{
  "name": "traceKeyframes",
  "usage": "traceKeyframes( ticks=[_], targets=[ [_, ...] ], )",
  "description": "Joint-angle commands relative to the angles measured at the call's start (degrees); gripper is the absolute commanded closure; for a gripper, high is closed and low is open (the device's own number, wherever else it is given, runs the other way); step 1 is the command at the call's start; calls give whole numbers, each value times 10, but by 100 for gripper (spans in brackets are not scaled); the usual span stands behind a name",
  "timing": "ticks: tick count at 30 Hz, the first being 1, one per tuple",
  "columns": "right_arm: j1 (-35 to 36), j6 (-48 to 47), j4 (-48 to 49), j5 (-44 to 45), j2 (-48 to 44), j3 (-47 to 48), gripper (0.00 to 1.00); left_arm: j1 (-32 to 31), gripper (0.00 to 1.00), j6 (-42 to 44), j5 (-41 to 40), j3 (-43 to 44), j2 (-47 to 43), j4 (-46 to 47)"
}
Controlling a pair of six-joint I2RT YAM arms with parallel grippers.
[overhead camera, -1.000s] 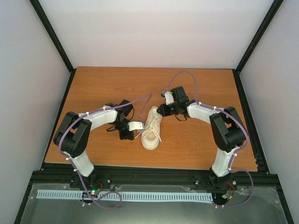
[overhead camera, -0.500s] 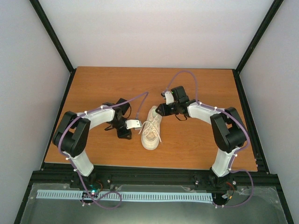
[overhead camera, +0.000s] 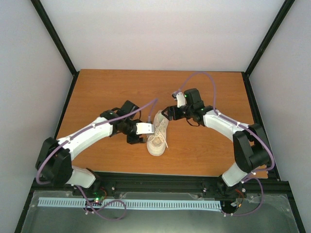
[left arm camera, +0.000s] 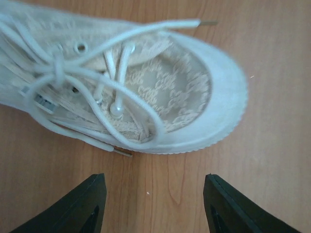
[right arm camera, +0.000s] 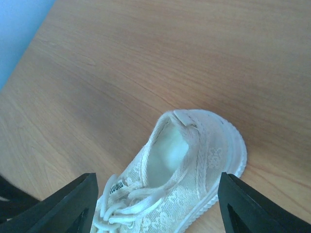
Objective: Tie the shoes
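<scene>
Sneaker (left arm camera: 184, 87): forefoot just ahead of L pincer (left arm camera: 154, 180), heel by R pincer (right arm camera: 156, 178).

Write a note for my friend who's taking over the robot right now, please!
Left end effector: open, empty, beside the toe of the shoe.
Right end effector: open, empty, near the heel.
The shoe stands upright on the table, toe toward the arms.
Done: laces knotted, loops showing.
Left: check the knot is snug; its tightness can't be judged here.
</scene>
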Motion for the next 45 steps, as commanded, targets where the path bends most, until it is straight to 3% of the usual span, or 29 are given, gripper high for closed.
traceKeyframes(
  ticks=[1,6,29,31,35,39,41,45],
  targets=[
    [16,16,18,-18,32,6,35,-14,41,-40,-60,30,73,30],
    [27,21,21,-26,49,4,44,-32,39,-56,-72,43,102,40],
    [34,9,-17,2,54,-6,56,-55,41,-65,-45,60,134,31],
    [34,6,-20,2,55,-5,61,-56,47,-70,-52,63,140,34],
    [34,4,-24,3,53,-5,76,-56,78,-69,-58,68,129,33],
    [34,-3,-32,14,48,-5,86,-56,94,-65,-74,64,113,33],
    [33,-6,-34,15,46,-5,90,-56,99,-64,-78,64,108,32],
    [34,-8,-36,17,37,-10,96,-54,99,-65,-88,67,101,26]
  ],
)
